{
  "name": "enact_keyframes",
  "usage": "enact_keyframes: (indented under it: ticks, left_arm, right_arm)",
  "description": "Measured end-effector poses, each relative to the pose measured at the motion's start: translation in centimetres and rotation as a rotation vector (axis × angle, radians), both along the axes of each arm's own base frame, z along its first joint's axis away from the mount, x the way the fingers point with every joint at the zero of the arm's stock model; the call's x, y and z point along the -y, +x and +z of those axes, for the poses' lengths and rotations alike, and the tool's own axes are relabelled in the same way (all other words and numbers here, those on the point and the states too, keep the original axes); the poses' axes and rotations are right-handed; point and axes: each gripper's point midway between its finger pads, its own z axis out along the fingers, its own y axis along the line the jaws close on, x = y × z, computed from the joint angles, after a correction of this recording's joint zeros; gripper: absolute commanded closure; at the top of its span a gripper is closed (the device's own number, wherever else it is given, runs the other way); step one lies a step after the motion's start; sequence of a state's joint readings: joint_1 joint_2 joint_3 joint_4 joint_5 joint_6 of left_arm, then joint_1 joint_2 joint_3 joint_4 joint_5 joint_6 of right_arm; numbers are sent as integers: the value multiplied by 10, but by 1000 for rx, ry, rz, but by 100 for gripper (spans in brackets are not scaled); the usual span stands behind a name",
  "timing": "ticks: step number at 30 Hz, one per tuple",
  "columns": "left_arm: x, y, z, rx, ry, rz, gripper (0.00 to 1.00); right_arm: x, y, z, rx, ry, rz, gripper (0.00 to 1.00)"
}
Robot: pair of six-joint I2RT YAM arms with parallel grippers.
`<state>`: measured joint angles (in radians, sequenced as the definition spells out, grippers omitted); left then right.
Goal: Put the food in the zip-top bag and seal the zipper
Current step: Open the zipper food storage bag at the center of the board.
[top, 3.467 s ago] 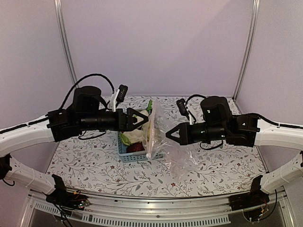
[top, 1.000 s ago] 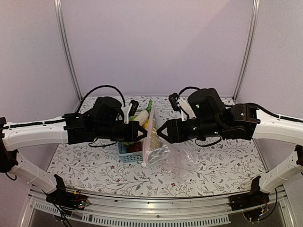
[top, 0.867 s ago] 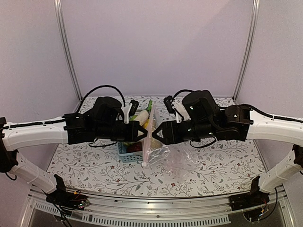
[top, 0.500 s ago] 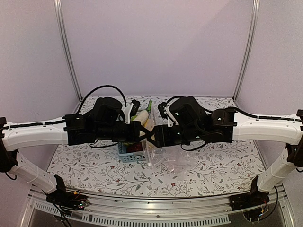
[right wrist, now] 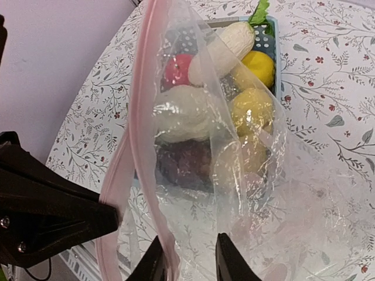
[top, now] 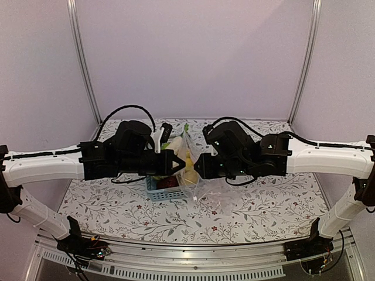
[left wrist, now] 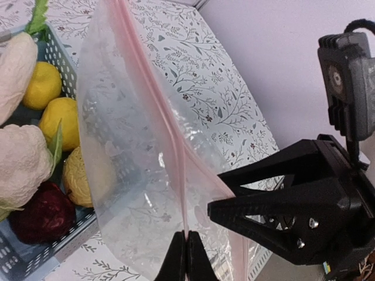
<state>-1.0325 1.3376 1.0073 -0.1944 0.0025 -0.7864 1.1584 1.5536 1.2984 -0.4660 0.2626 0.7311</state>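
The zip-top bag [top: 191,171] hangs upright between my two grippers, just right of the blue basket. My left gripper [left wrist: 186,257] is shut on the pink zipper [left wrist: 170,129] at one lip of the mouth. My right gripper [right wrist: 186,263] has its fingers apart; the other pink lip [right wrist: 143,105] lies against its left finger, with clear film in the gap. The two grippers nearly meet tip to tip. The food lies in the basket behind the bag: lemons [left wrist: 42,85], a cauliflower [left wrist: 23,164], a dark red piece [left wrist: 38,211], a radish [right wrist: 225,50] and a tomato [right wrist: 176,70].
The light-blue basket [top: 152,187] stands on the flower-patterned table [top: 252,216], left of centre under my left gripper. The bag's lower part lies crumpled on the table to the right of the basket. Pale lavender walls and metal posts close off the back.
My right arm has moved left up to the bag's mouth and its jaws have opened partway around the near lip. The left gripper has shut on the other lip and come down a little.
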Motion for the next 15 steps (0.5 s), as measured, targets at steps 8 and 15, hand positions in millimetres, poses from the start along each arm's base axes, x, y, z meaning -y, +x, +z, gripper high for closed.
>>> enact_keyframes:
  ticks: [8,15]
  left_arm:
    - [-19,10,-14,10,97,92,100]
    - [-38,18,-26,-11,158,193,100]
  right_arm:
    - [17,6,2,41,-55,-53,100]
    - [40,6,24,87,-38,-94,100]
